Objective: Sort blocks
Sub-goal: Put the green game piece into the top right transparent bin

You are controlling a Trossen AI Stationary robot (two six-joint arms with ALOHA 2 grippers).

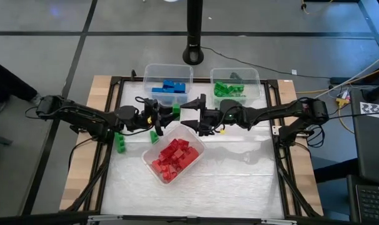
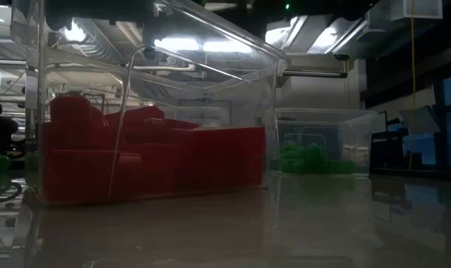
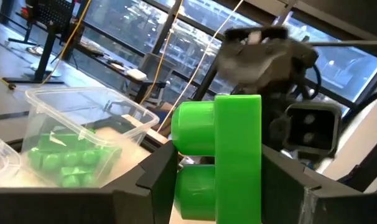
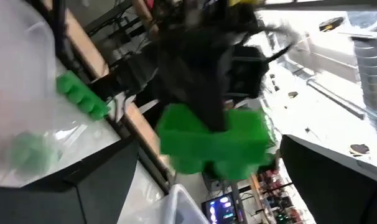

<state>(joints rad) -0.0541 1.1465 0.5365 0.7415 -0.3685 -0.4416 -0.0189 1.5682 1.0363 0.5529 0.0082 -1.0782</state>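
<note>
The red bin (image 2: 158, 112) fills the low view, hiding both arms. Mid-counter, the left gripper (image 1: 167, 112) has its jaws closed on a green block (image 3: 223, 158); the right gripper's (image 1: 188, 114) jaws stand open around it, blurred.

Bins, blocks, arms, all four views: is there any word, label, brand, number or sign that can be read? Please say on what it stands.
None can be read.
The white tag at the right edge of the high view bears dark marks, too small to read.
The bins and green block bear no text.
</note>
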